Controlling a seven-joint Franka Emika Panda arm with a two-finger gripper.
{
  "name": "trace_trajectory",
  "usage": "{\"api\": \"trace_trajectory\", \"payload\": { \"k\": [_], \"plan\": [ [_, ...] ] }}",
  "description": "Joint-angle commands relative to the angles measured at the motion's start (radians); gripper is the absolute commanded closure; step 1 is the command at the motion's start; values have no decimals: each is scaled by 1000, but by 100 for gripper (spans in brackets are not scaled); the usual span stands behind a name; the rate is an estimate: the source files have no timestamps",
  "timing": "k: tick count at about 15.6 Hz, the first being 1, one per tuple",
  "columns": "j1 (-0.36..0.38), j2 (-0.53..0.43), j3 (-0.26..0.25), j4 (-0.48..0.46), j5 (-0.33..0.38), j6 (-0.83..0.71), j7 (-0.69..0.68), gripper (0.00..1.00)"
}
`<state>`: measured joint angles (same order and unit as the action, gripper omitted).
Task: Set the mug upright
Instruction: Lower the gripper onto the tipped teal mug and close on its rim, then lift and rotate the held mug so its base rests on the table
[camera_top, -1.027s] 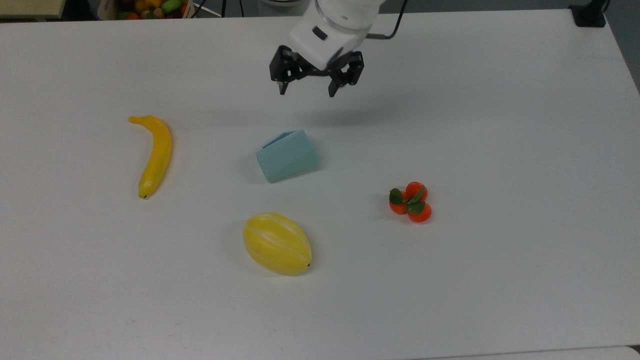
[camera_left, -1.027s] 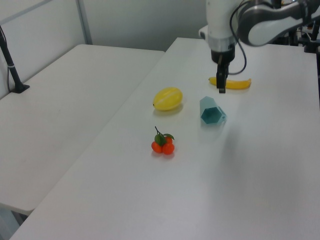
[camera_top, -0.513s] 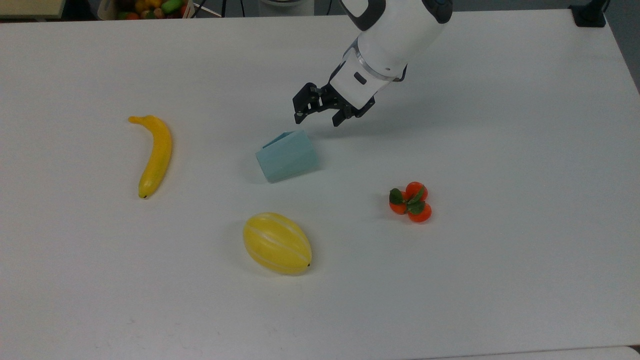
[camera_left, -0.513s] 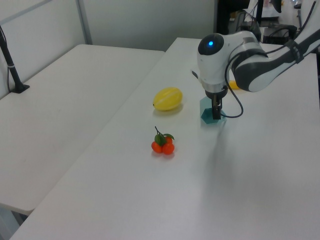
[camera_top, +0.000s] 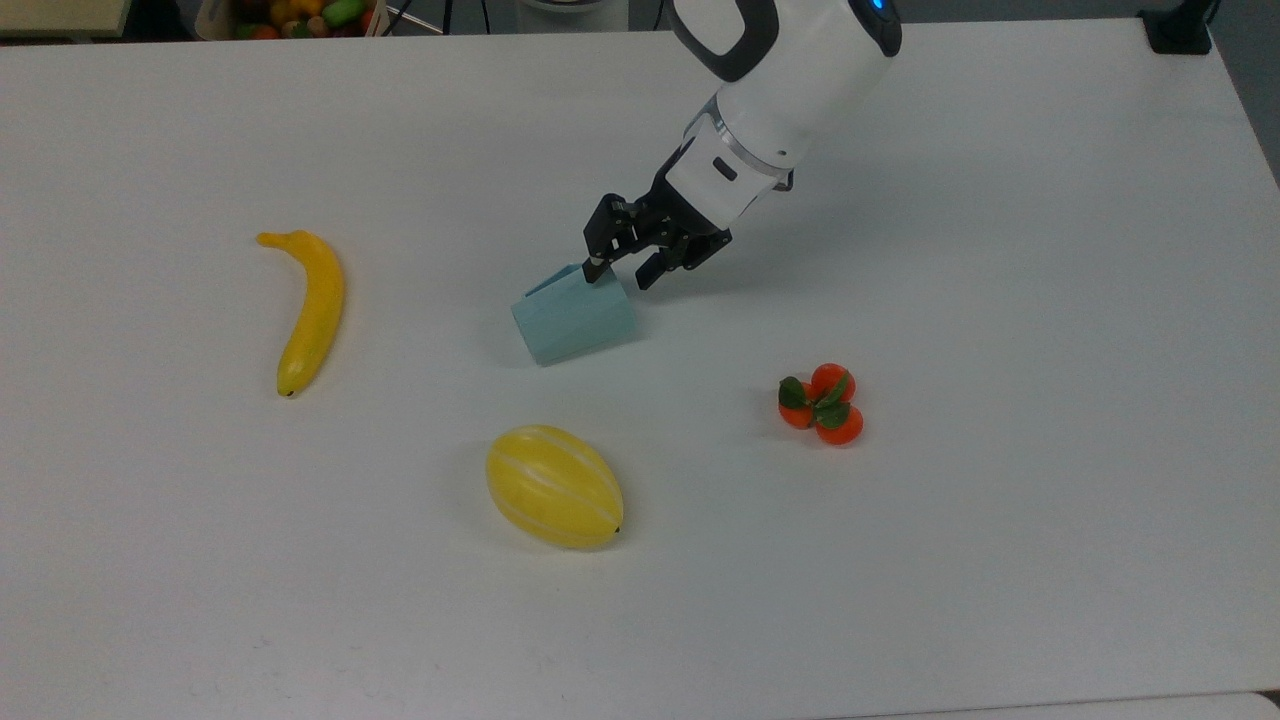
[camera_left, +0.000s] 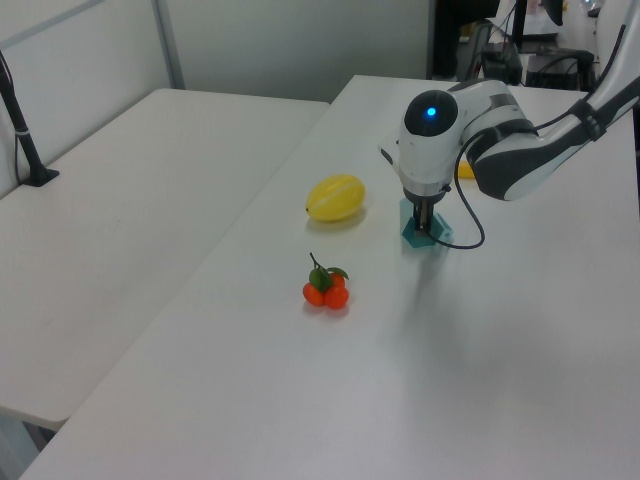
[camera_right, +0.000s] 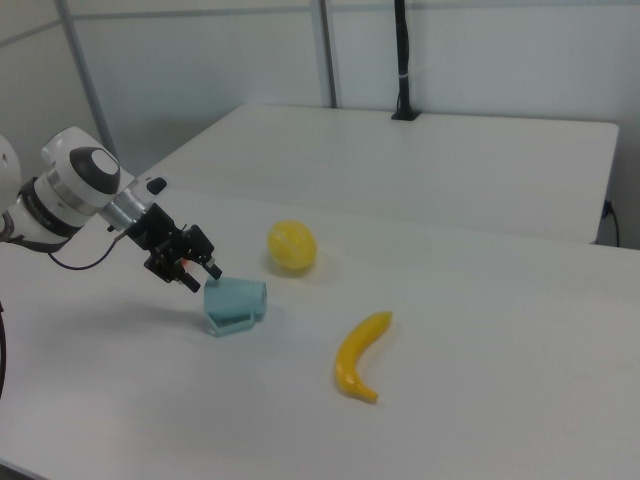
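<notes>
While lying on side mid-table between banana and tomatoes, pale blue faceted plastic mug looks light, rigid, slippery; best pinched across rim wall. Black two-finger gripper spread, at rim.

My gripper is matt black beneath a glossy white plastic arm, the mug smooth matt plastic, the table dull white.
</notes>
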<state>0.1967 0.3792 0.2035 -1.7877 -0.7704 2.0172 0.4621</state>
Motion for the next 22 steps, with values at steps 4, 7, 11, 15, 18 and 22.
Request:
{"api": "trace_trajectory", "payload": {
  "k": [4, 7, 11, 15, 18, 22],
  "plan": [
    [4, 4, -12, -35, -93, 37, 30, 83],
    [6, 1, -12, -44, -104, 35, 30, 100],
    [6, -6, -12, -42, -104, 35, 30, 100],
    [-10, -42, -12, -33, -86, 50, 35, 100],
    [-26, -85, -18, -32, 31, 86, 21, 100],
    [-48, -138, -41, -16, 225, 90, -89, 100]
  ]
}}
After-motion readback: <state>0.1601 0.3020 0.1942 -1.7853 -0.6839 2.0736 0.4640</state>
